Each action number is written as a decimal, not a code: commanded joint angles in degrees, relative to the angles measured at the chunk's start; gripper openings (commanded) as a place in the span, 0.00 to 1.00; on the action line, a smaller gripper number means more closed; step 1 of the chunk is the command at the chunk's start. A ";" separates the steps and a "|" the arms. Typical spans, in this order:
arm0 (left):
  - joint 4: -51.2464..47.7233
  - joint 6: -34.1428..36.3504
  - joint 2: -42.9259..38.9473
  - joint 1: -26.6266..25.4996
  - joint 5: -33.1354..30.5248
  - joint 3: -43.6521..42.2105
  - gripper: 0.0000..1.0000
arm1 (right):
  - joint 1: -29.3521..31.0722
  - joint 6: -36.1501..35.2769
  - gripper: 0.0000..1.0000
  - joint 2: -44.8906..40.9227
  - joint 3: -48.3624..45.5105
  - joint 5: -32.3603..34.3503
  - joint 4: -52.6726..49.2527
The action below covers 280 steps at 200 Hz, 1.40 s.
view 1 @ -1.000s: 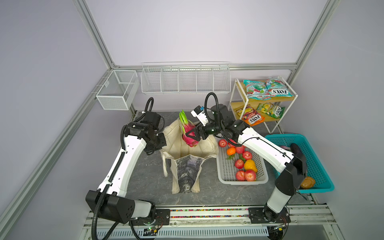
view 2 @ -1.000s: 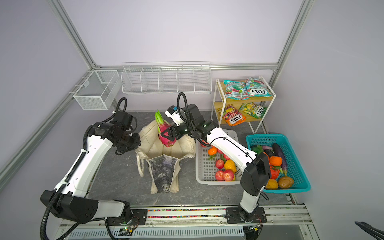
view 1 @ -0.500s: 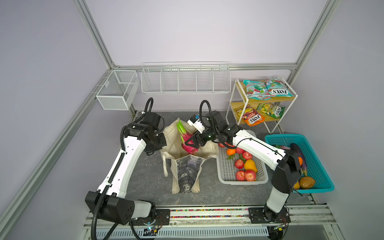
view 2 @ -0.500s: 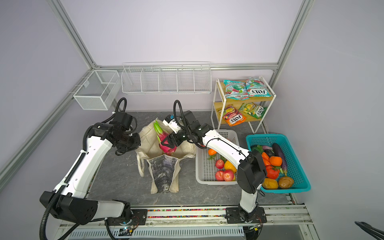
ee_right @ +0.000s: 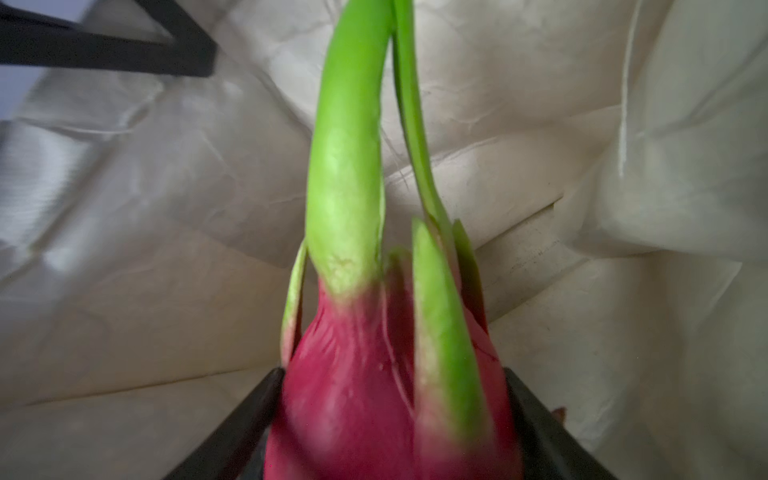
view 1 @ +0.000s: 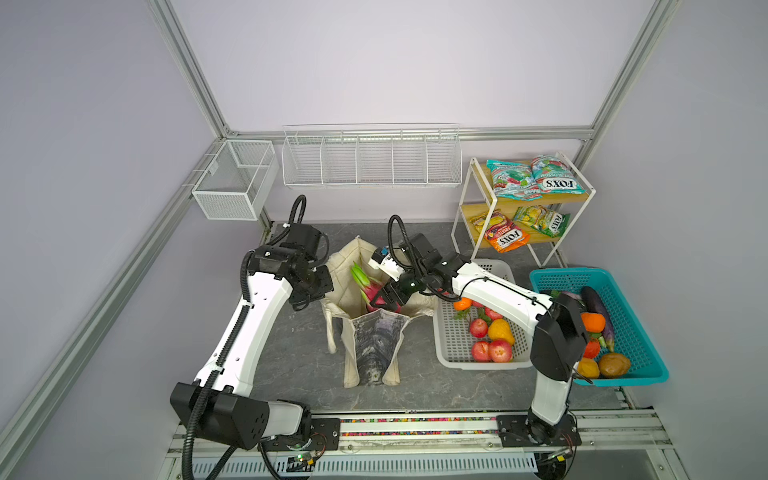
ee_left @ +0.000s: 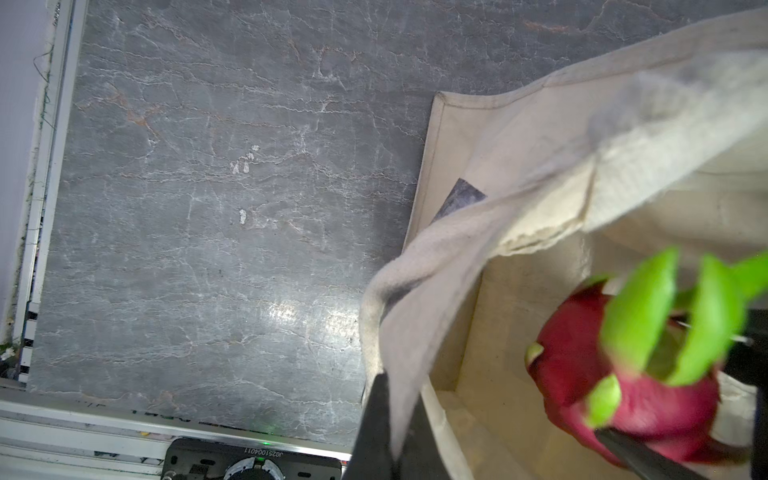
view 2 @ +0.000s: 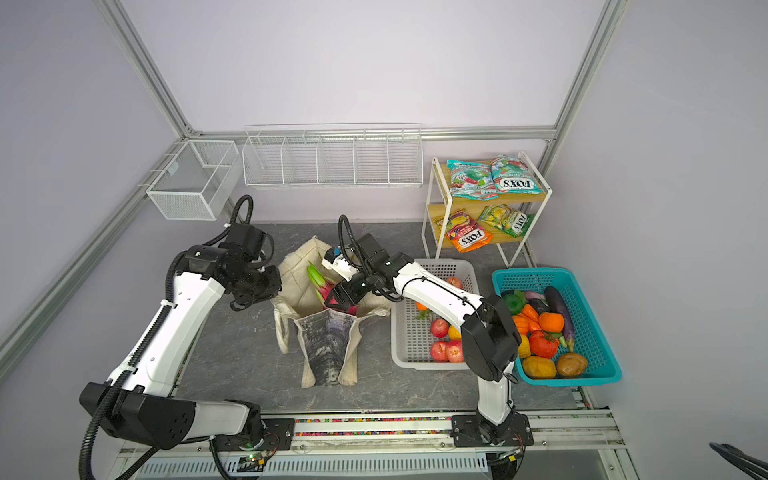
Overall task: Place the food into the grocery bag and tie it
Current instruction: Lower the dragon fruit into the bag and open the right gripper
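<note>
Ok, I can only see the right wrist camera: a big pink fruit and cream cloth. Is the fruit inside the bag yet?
Observer: In a top view the dragon fruit is down in the open mouth of the grocery bag, with the right gripper and its fingers clamped on it.
Operator: Who holds the bag open?
Observer: The left gripper is shut on a fold of the bag's cloth at its side.
Operator: Is there more food?
Observer: Yes, red apples and a yellow fruit lie in the white basket beside the bag.
</note>
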 commanded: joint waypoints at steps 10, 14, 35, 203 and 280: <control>0.31 -0.56 -0.27 0.35 0.88 1.17 0.00 | 0.23 1.90 0.59 5.31 5.92 4.92 -5.30; 0.39 -0.58 -0.28 0.33 1.03 1.17 0.00 | 0.36 1.89 0.59 5.97 6.60 5.16 -5.83; 0.62 -0.71 -0.44 0.33 1.47 1.08 0.00 | 1.65 0.27 0.58 8.40 8.75 7.02 -7.59; 0.40 0.03 -0.68 0.68 1.19 2.31 0.00 | 4.80 -0.76 0.88 9.29 7.65 14.52 -6.53; 0.57 0.13 -1.21 0.77 1.14 1.38 0.00 | 4.64 0.55 0.88 -0.57 13.84 16.32 -6.34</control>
